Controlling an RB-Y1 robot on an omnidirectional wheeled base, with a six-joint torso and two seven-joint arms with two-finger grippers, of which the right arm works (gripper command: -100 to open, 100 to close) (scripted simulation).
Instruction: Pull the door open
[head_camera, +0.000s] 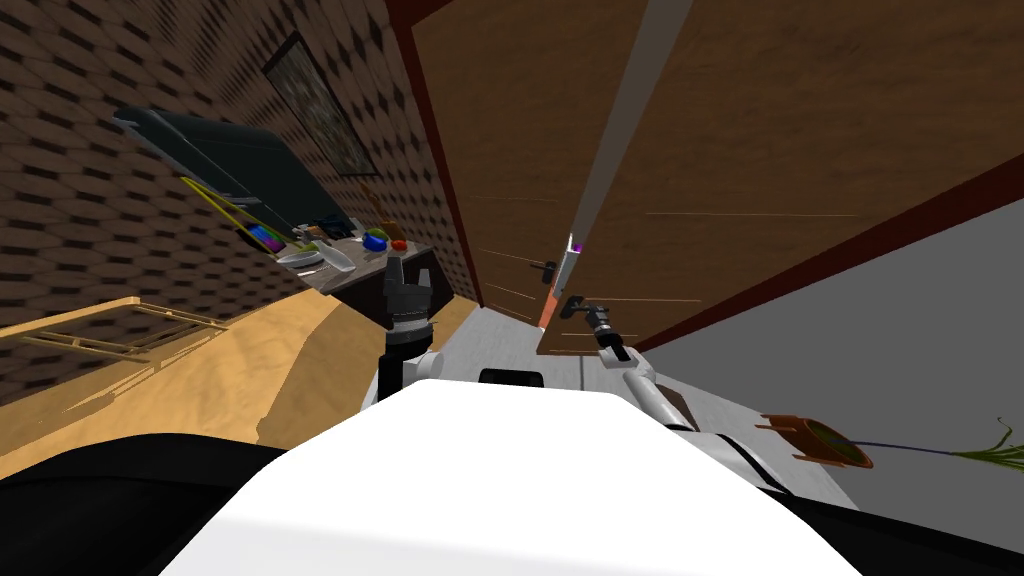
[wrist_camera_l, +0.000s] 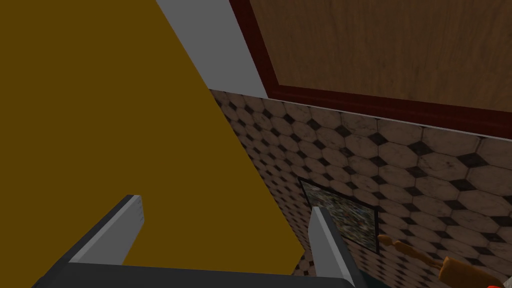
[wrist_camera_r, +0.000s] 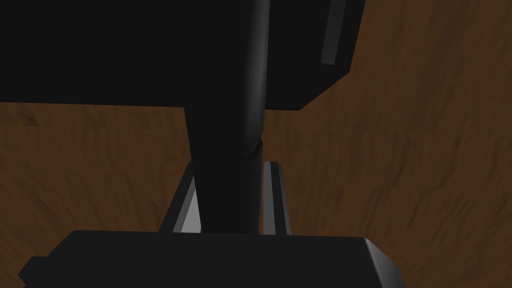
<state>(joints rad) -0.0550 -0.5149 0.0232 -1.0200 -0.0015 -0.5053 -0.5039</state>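
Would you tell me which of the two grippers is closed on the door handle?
The right gripper: its jaws press the sides of the dark door handle. The left gripper has its jaws open, holding nothing.

The right arm (head_camera: 640, 375) stretches forward, almost straight. The right claw (wrist_camera_r: 232, 167) is clamped on a dark handle (wrist_camera_r: 225, 125), with both fingers (wrist_camera_r: 274, 195) pressed against its sides. The left arm (head_camera: 405, 345) is bent with its forearm raised upright, well apart from the right arm, and the left claw (wrist_camera_l: 226, 204) has its fingers (wrist_camera_l: 127, 225) spread wide, gripping nothing.
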